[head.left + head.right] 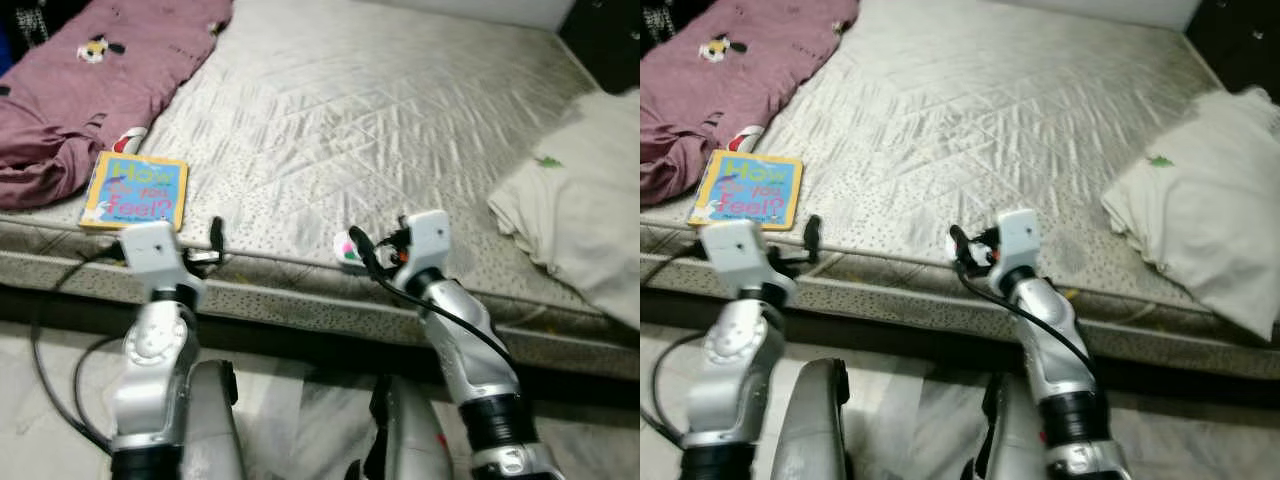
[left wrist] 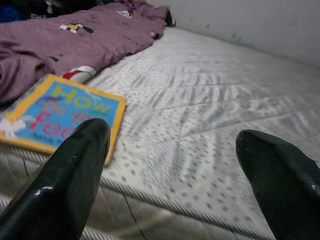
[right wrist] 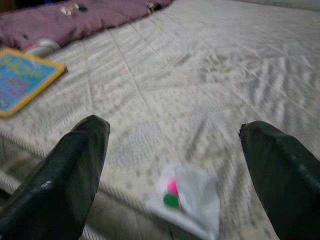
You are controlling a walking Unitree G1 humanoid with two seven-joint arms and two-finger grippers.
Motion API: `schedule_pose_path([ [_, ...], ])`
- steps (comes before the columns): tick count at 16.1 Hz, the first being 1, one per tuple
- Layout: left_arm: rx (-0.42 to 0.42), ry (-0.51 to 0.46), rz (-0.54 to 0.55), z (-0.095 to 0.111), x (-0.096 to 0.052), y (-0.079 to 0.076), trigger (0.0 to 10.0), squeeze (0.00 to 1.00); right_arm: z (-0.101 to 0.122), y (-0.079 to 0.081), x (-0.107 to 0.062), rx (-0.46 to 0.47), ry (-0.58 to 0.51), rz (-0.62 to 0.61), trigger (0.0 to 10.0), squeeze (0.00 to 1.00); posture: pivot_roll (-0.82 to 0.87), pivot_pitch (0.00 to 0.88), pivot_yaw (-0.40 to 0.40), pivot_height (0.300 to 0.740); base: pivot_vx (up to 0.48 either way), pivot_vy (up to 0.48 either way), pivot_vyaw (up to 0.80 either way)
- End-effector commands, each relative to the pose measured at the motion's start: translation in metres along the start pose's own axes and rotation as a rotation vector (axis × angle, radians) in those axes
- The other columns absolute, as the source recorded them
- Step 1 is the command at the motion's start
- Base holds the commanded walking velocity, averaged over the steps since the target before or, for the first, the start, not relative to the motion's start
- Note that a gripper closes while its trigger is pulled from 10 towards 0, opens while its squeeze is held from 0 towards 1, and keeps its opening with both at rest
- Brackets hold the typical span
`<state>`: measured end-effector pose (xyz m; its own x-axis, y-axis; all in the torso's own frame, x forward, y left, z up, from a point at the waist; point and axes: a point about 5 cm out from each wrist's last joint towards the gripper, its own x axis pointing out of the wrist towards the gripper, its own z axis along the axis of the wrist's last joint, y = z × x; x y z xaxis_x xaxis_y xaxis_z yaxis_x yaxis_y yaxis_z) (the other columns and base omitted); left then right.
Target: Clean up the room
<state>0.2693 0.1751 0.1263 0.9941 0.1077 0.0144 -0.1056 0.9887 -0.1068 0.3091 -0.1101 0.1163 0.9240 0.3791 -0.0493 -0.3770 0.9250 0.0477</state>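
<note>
A yellow and blue picture book (image 1: 135,190) lies flat at the bed's near left edge, touching a rumpled purple blanket (image 1: 90,80). A small white packet (image 3: 187,197) with a pink and a green dot lies on the mattress edge near the middle. My left gripper (image 2: 172,140) is open, held just in front of the bed edge, with the book (image 2: 60,117) slightly to its left. My right gripper (image 3: 175,132) is open too, hovering at the bed edge with the packet (image 1: 347,248) just ahead between its fingers. Nothing is held.
The quilted grey mattress (image 1: 360,120) stretches ahead, bare in its middle. A pile of folded white cloth (image 1: 580,210) lies at the right edge. A pale wall runs behind the bed. Marble floor and a black cable (image 1: 60,370) lie below my arms.
</note>
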Motion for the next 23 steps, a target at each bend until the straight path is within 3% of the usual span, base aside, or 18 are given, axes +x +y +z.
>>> schedule_pose_path([
  [1, -0.021, 0.003, -0.042, 0.0, 0.001, -0.013, 10.0, 0.0, -0.002, -0.014, -0.006, -0.006, 0.006, -0.047, 10.0, 0.0, 0.05, 0.021, -0.088, 0.501, 0.386, 0.0, 0.0],
  [10, -0.012, 0.037, -0.024, -0.004, 0.003, -0.012, 10.0, 0.0, -0.003, -0.012, -0.004, -0.016, 0.019, -0.021, 10.0, 0.0, 0.05, 0.028, -0.087, 0.501, 0.04, 0.0, 0.14],
  [11, -0.013, 0.041, -0.019, -0.004, 0.003, -0.012, 10.0, 0.0, -0.005, -0.01, -0.003, -0.011, 0.037, -0.003, 10.0, 0.0, 0.05, 0.029, -0.087, 0.501, 0.0, 0.0, 0.8],
  [13, -0.017, 0.06, -0.001, -0.005, 0.002, -0.011, 10.0, 0.0, -0.018, -0.006, 0.005, -0.064, 0.199, 0.122, 10.0, 0.0, 0.07, 0.035, -0.086, 0.501, 0.0, 0.0, 0.0],
  [15, 0.0, 0.051, -0.01, -0.002, 0.0, -0.01, 10.0, 0.0, -0.018, -0.018, 0.018, -0.094, 0.22, 0.107, 10.0, 0.0, 0.1, 0.042, -0.086, 0.501, 0.0, 0.0, 0.0],
  [18, 0.023, 0.054, 0.007, 0.0, -0.007, -0.002, 10.0, 0.0, -0.004, -0.021, 0.038, -0.144, 0.16, 0.058, 10.0, 0.0, 0.14, 0.064, -0.085, 0.501, 0.0, 0.0, 0.0],
  [21, 0.027, 0.061, 0.005, 0.001, -0.014, -0.002, 10.0, 0.0, -0.003, -0.023, 0.045, -0.163, 0.17, 0.049, 10.0, 0.0, 0.15, 0.081, -0.08, 0.501, 0.0, 0.0, 0.0],
  [23, 0.026, 0.078, -0.007, 0.0, -0.017, -0.004, 10.0, 0.0, -0.011, -0.036, 0.042, -0.199, 0.233, 0.017, 10.0, 0.0, 0.15, 0.09, -0.075, 0.501, 0.0, 0.0, 0.0],
])
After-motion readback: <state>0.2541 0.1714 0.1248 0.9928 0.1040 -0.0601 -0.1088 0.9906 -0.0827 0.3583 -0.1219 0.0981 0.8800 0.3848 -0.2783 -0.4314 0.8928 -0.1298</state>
